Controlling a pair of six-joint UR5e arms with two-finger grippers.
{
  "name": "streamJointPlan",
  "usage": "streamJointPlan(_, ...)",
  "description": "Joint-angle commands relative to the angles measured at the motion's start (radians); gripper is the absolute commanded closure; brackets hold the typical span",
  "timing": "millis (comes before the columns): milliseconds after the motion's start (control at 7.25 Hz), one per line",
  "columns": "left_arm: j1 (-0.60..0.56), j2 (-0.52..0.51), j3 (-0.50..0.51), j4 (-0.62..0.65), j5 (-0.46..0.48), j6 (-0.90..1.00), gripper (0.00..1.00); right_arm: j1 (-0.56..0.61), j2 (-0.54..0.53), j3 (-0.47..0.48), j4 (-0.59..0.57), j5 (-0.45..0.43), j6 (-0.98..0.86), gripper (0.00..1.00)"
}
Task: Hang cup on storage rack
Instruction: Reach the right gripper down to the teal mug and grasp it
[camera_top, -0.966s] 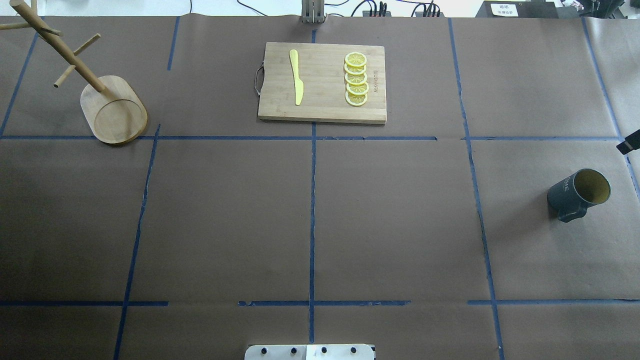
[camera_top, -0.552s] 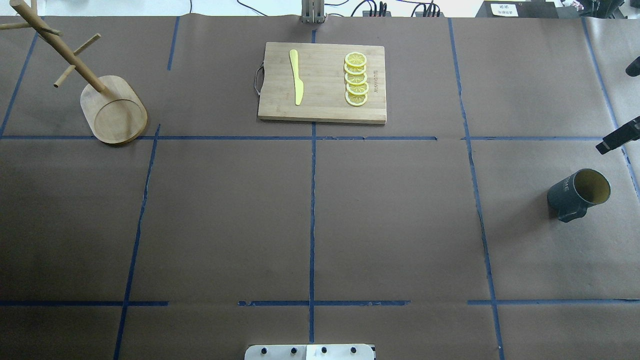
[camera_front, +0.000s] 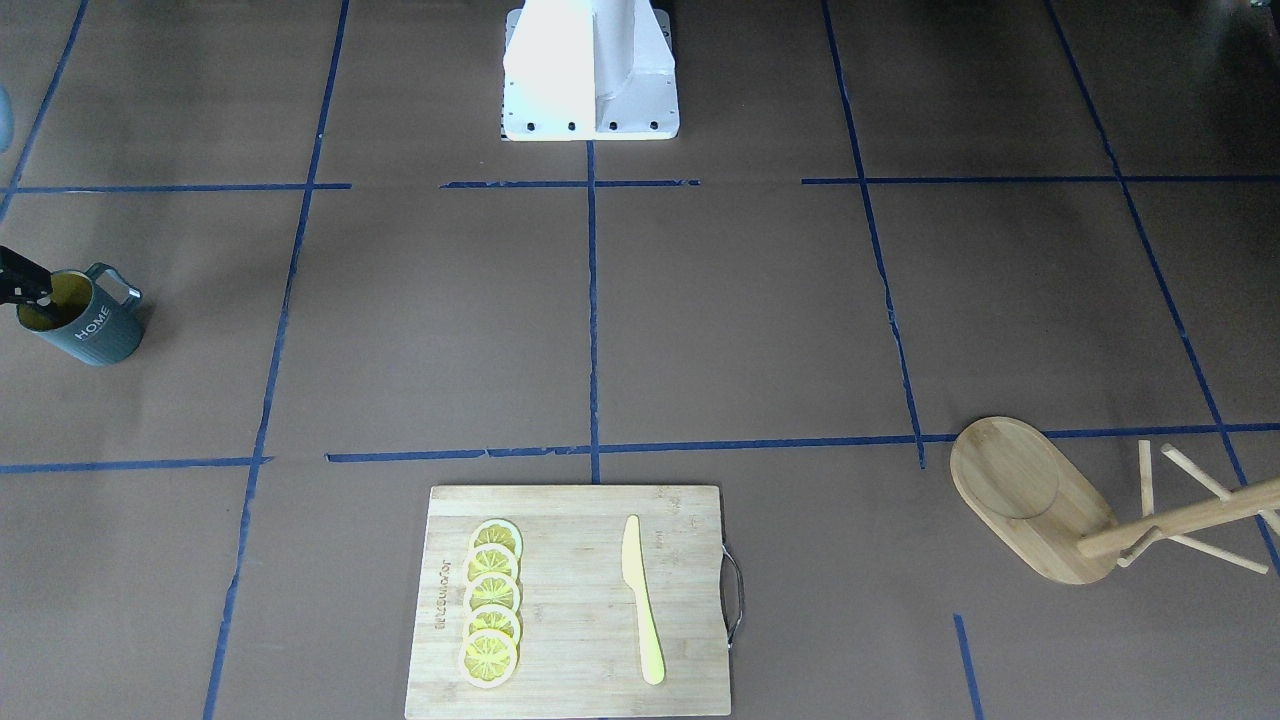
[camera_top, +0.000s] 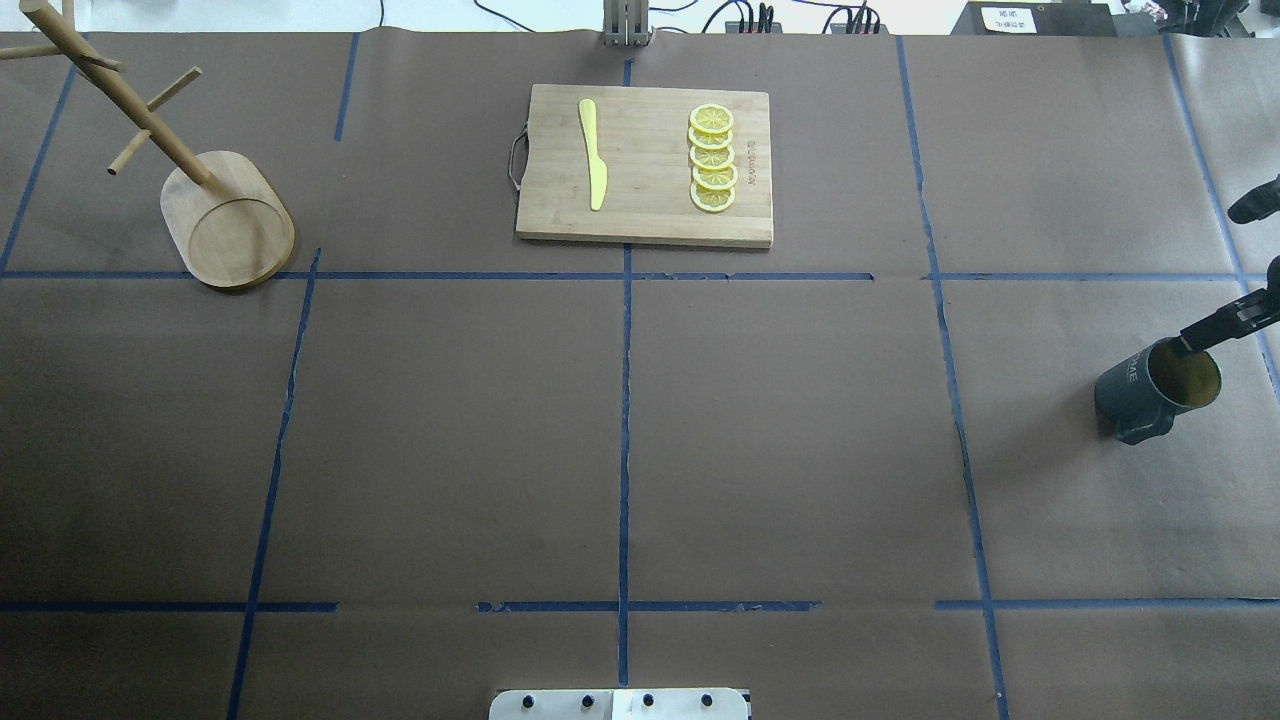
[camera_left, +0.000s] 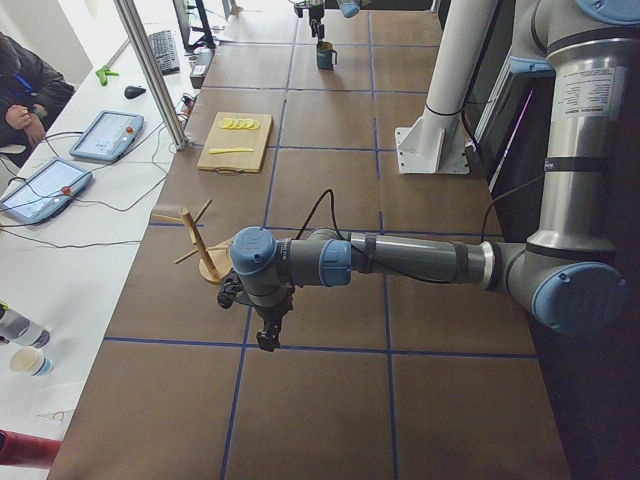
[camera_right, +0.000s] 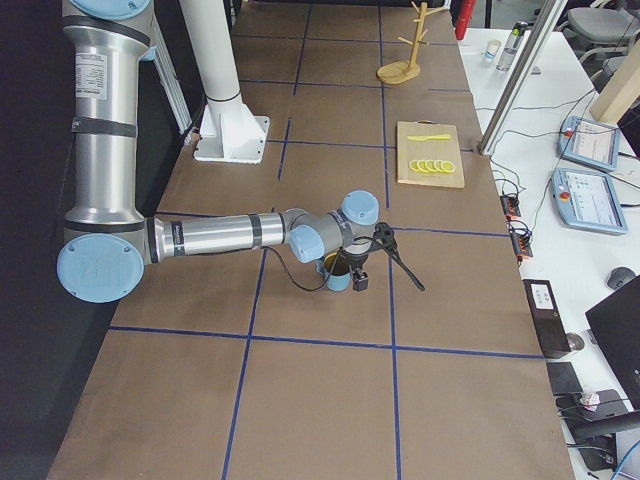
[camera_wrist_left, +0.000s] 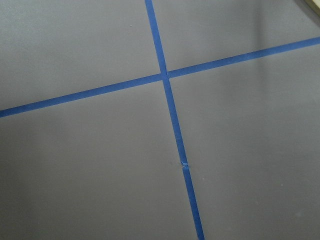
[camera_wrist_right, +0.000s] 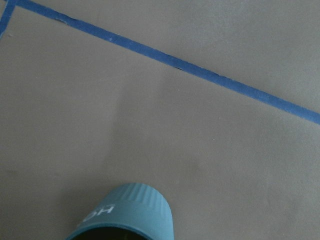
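Cup (camera_top: 1128, 385) stands upright near the table's right edge; rack (camera_top: 228, 225) is at the far left corner. Right gripper (camera_top: 1210, 280) is spread wide, one finger (camera_top: 1215, 325) at the rim. You want the wall between the jaws, clear of the handle (camera_top: 1140, 430), before closing. Left gripper (camera_left: 268, 336): opening cannot be told.

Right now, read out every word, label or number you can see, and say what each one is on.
"HOME": white letters on the cup.
Brand mark on the cutting board: too small to read.
White label on a black box: blurred.
Labels on the left arm and the right arm: too small.
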Motion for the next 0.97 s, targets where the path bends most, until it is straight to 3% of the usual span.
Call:
streamJointPlan(0, 0.000, 0.000, 0.000, 0.001, 0.000, 0.000, 0.00, -0.036, -0.002, -0.022, 0.004, -0.015, 0.004, 0.10)
streamJointPlan(138, 0.000, 0.000, 0.000, -0.001, 0.000, 0.000, 0.00, -0.039, -0.002, -0.025, 0.004, -0.013, 0.004, 0.28)
streamJointPlan(414, 0.000, 0.000, 0.002, -0.001, 0.000, 0.000, 0.00, -0.045, 0.000, -0.023, 0.004, -0.012, 0.003, 0.85)
streamJointPlan(552, 0.000, 0.000, 0.002, 0.001, 0.000, 0.000, 0.00, -0.045, 0.000, -0.023, 0.004, -0.012, 0.006, 0.98)
streamJointPlan(828, 0.000, 0.002, 0.000, -0.001, 0.000, 0.000, 0.00, -0.045, 0.001, -0.017, 0.004, -0.012, 0.068, 1.00)
